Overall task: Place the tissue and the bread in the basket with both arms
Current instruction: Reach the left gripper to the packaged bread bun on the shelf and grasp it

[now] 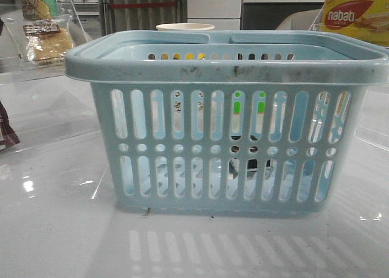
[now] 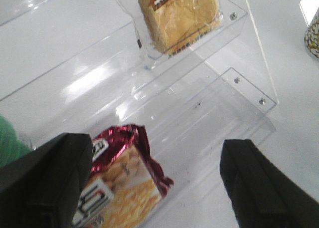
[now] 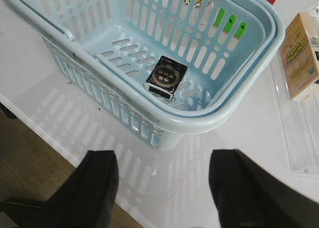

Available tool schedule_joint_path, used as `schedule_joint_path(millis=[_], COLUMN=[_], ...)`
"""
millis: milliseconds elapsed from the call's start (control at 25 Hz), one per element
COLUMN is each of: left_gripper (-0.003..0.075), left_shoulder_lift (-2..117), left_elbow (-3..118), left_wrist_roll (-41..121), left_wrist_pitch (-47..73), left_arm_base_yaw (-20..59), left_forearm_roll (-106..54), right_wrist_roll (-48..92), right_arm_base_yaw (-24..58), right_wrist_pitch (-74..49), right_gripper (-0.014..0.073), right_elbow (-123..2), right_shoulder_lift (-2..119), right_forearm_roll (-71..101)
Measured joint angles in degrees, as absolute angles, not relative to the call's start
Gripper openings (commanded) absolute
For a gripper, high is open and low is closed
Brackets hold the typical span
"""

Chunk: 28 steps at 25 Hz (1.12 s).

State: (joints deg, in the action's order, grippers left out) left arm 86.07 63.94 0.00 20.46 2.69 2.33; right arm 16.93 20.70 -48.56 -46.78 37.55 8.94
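The pale blue basket (image 1: 225, 65) fills the middle of the front view and also shows in the right wrist view (image 3: 239, 103). The tissue (image 3: 167, 76), a small dark packet, lies on the basket floor; in the front view it shows darkly through the slots (image 1: 242, 165). The bread (image 2: 177, 16), golden-brown in a clear packet, sits on the upper step of a clear acrylic shelf (image 2: 239, 83); in the front view it is at the far left (image 1: 45, 41). My left gripper (image 2: 154, 153) is open and empty, short of the bread. My right gripper (image 3: 164, 163) is open and empty over the table edge beside the basket.
A red-topped snack packet (image 2: 119, 183) lies on the shelf's lower step by my left finger. A yellow-and-red nabati box (image 1: 355, 16) stands at the back right, and a paper cup (image 1: 185, 27) behind the basket. A beige box (image 3: 299, 56) lies in a clear tray beside the basket.
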Motion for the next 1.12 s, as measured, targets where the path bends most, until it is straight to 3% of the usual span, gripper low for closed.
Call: schedule_joint_path(millis=[680, 1120], left_gripper=[0.0574, 0.0235], left_shoulder_lift=[115.7, 117.4], left_elbow=[95.5, 97.1], left_wrist_roll=[0.0, 0.0], left_wrist_pitch=[20.5, 19.0], left_arm_base_yaw=[2.1, 2.1], left_forearm_roll=[1.5, 0.9], right_wrist_roll=[17.1, 17.1], right_arm_base_yaw=[20.7, 20.7], right_wrist_pitch=[-48.6, -48.6], right_gripper=[0.0510, 0.0510], right_elbow=[-46.8, -46.8], right_shoulder_lift=[37.5, 37.5], right_forearm_roll=[8.9, 8.9])
